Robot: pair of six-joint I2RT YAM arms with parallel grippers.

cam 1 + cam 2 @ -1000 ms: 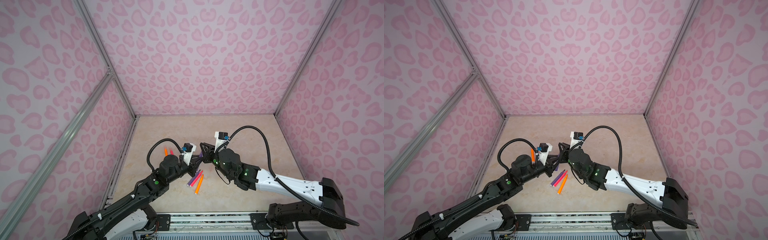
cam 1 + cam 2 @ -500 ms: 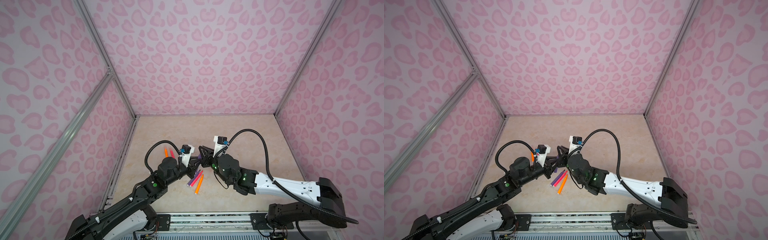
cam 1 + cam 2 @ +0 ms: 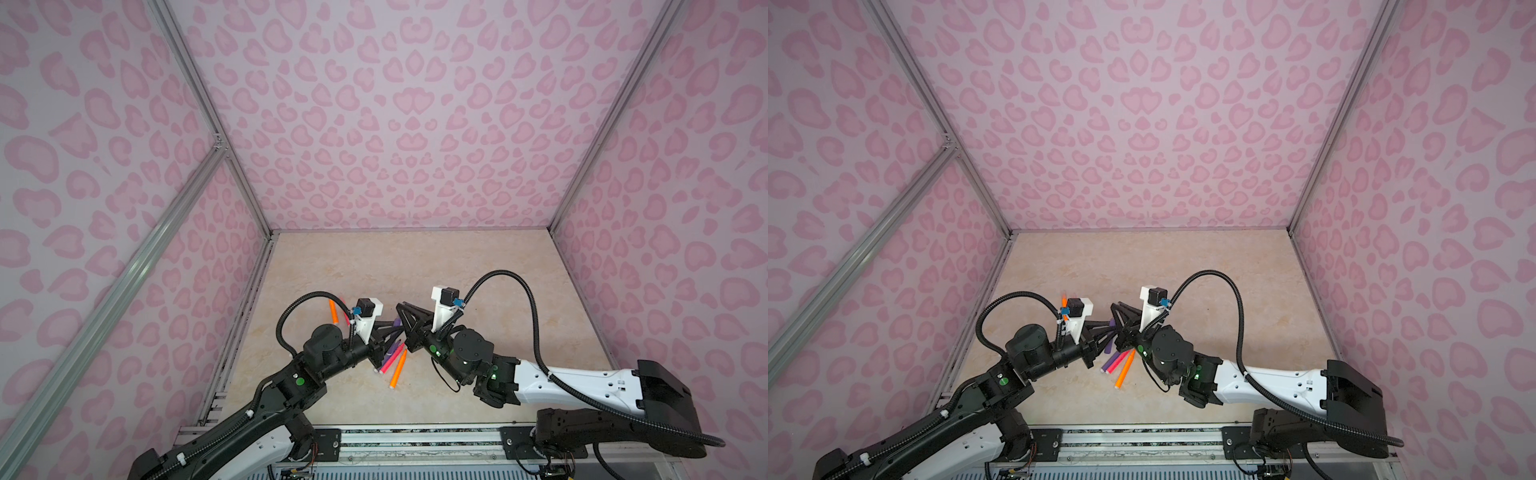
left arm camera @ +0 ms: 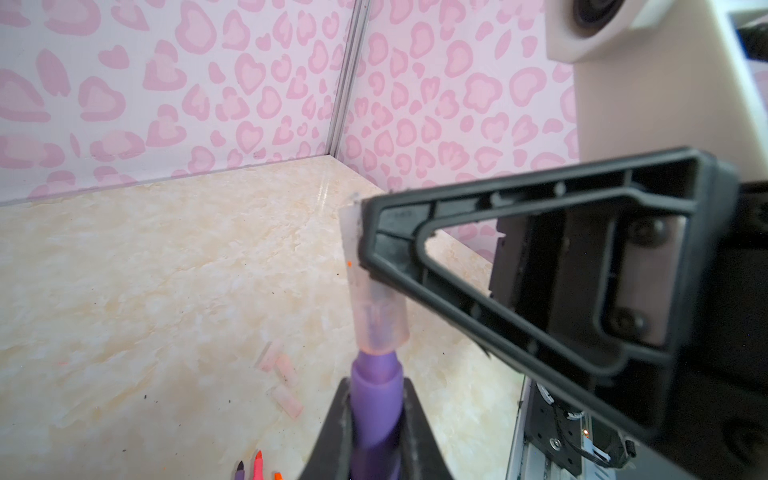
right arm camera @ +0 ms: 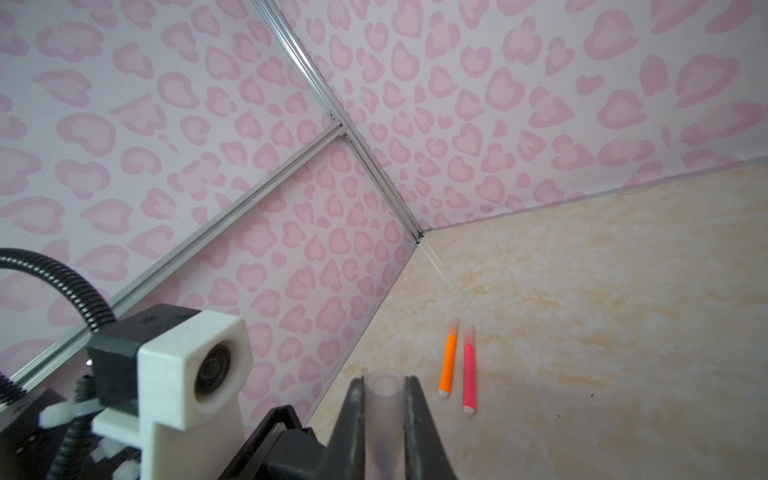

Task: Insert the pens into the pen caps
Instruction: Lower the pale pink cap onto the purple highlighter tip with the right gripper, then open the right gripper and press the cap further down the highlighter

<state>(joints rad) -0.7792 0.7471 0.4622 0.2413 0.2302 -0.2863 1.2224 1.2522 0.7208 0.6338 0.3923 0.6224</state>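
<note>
Purple pen (image 4: pixel 376 372) in left pincer (image 4: pixel 376 395), apparently entering cap (image 4: pixel 377 320), right pincer (image 5: pixel 384 384) facing

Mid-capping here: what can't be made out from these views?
- How deep the purple pen sits in the cap: left wrist view, blurred, cloudy plastic.
- Spare caps: too faint in both top views.
- Far pink pen: in both top views, mostly behind the left arm's cable.

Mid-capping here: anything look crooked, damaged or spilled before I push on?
Nothing spilled or broken. The pen cap in the right claw leans a little off the line of the purple pen in the left wrist view, so the pen may be entering askew. An orange fleck marks the cap.
</note>
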